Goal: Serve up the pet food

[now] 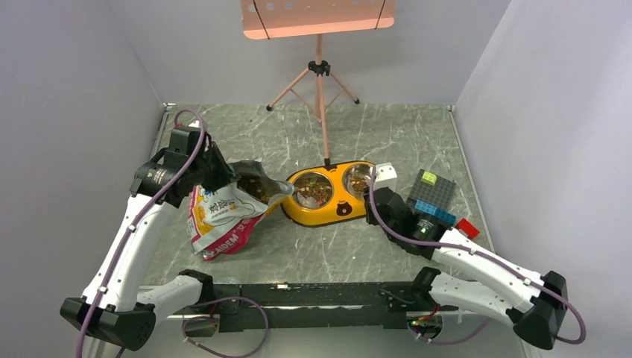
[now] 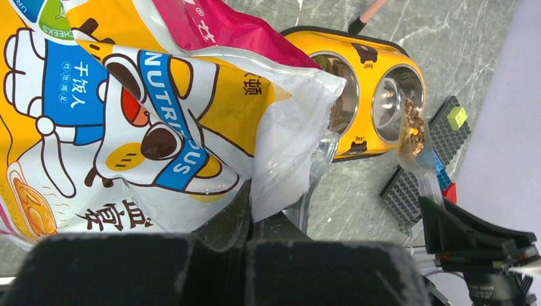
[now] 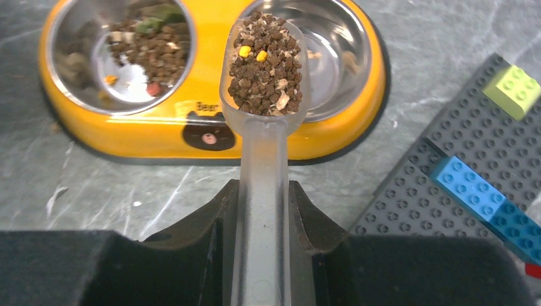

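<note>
Our right gripper (image 3: 263,204) clamps the scoop (image 3: 261,159), the pet food (image 3: 265,67) heaped just beyond its fingers (image 3: 305,220), over the near rim of the emptier bowl (image 3: 341,44). We should reach further, then roll slowly (left gripper (image 2: 249,229) pinches the bag (image 2: 159,115)).

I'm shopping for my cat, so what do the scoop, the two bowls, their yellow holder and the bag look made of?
Scoop: cloudy see-through plastic, probably; surroundings show dimly through it. Bowls: shiny metal, likely steel; mirror-like reflections. Holder: glossy yellow plastic, seemingly. Bag: crinkly printed plastic film.
</note>
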### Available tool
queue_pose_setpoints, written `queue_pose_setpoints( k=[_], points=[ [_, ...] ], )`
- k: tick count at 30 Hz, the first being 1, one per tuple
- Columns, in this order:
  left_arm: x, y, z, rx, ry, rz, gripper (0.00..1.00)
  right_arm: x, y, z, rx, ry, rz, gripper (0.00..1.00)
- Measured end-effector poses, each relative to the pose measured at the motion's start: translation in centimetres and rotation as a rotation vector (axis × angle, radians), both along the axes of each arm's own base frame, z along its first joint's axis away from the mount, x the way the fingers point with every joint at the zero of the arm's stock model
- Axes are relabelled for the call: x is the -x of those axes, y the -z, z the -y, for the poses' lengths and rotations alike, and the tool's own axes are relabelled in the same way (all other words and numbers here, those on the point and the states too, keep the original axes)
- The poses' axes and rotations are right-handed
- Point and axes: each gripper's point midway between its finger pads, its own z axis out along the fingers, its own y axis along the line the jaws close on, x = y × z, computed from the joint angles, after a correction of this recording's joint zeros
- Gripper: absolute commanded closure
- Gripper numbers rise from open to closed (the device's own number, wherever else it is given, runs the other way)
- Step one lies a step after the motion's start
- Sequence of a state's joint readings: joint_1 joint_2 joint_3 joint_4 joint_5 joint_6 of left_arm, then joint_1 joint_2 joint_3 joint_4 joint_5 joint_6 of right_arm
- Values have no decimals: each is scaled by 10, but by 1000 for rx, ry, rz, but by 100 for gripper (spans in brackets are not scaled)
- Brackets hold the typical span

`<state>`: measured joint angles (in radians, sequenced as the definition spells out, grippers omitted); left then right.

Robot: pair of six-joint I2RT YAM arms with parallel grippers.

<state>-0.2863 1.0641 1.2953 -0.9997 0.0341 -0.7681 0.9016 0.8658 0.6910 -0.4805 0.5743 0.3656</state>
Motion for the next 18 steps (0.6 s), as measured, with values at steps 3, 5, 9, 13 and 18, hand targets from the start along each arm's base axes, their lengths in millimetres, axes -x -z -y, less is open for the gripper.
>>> queue_pose_setpoints(
  k=[3,5,9,13,18],
  points=[
    [0,0,0,-4,8,1,100,-9,9,13,12,59,-32,100],
    [0,0,0,-8,13,5,100,-12,17,17,28,74,-62,100],
    [0,0,1,-10,24,5,100,-15,36,20,48,83,-139,100],
    [0,0,2,-10,37,2,100,-25,38,21,32,103,-185,100],
    [-4,-2,3,-18,54,10,100,-38,35,17,28,114,-265,100]
  ],
)
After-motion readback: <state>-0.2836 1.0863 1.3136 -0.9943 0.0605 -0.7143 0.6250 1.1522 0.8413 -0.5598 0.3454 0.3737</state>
